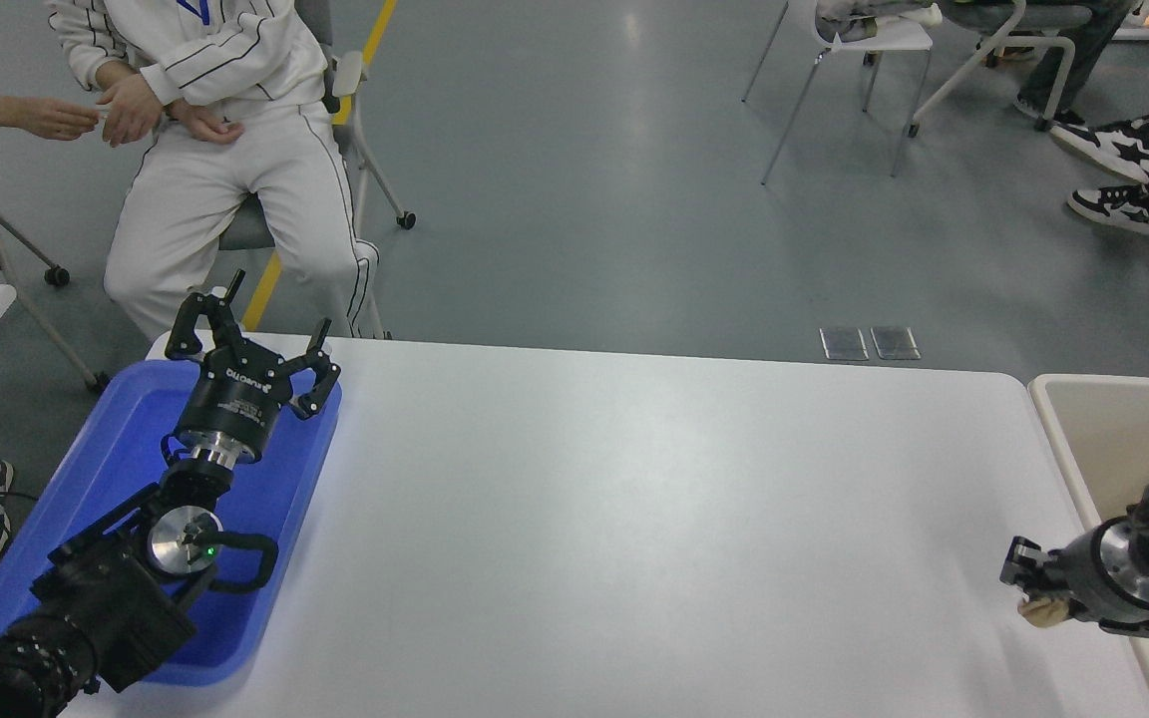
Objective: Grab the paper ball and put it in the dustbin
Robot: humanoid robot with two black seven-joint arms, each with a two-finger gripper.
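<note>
Dustbin (1113, 439) placement is what the coming move turns on: the bin sits off the counter's (634, 499) right end, just beyond the right end effector (1028, 588), toward the picture's right. That end effector is clamped on the paper ball (1038, 610), a tan wad peeking out beneath its tip, held near the counter's right edge and seemingly lifted off it. I judge a short carry rightward over the rim remains. The left end effector (250, 344) rests parked, fingers spread, over the blue tray (116, 449), well apart.
</note>
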